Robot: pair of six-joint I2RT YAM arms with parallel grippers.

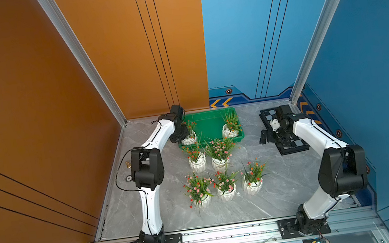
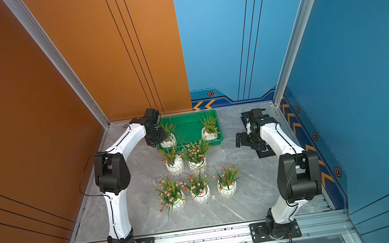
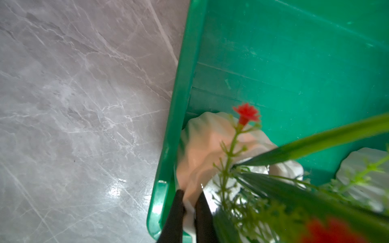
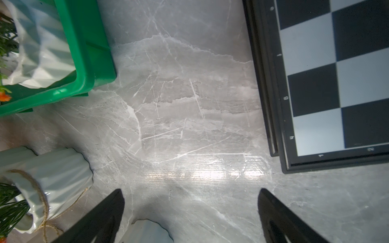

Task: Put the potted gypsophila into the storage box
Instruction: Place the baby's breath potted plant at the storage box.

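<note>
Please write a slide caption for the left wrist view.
Left gripper pinching the rim of a potted gypsophila inside the green storage box.

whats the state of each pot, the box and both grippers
storage box: holds two pots
left gripper: shut on gripped pot's rim
gripped pot: inside storage box, near left corner
second pot: upright in storage box, not held
five other pots: upright on table, outside box
right gripper: open, empty
chequered board: flat on table
</note>
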